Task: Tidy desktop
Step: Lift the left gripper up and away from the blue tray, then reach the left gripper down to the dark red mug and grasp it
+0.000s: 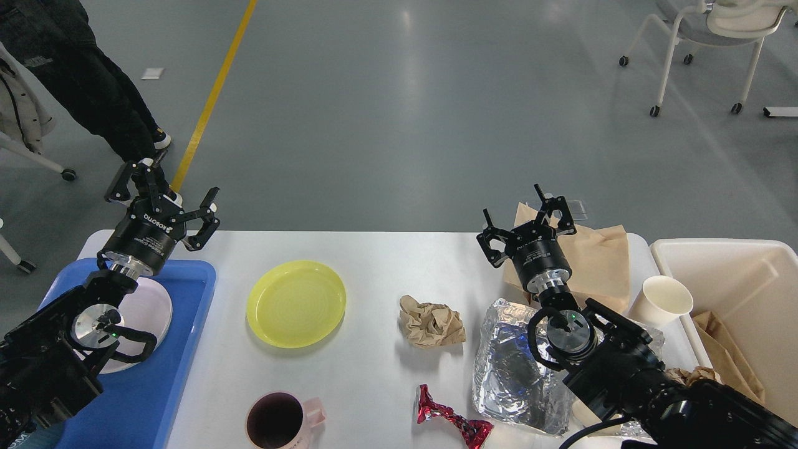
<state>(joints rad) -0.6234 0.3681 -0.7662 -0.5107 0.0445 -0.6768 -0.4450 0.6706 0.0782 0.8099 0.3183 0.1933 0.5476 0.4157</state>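
white desktop [374, 262], blue tray [181, 349], yellow plate [296, 302], pink mug [287, 424] dark inside, red foil wrapper [452, 421], silver foil bag [511, 368], tan crumpled paper [431, 322], brown paper bag [598, 255], white cup [664, 299], beige bin [748, 274].

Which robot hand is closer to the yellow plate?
Left. The left hand hovers open up-left of the yellow plate, over the blue tray. The right hand is open farther right, past the crumpled brown paper.

The left arm [75, 337] hides part of the white plate [149, 308] on the blue tray [187, 349], itself cut by the bottom edge. Right of the tray, the mug [280, 424] is cropped too. The right arm [623, 374] covers much of the foil sheet [505, 368].
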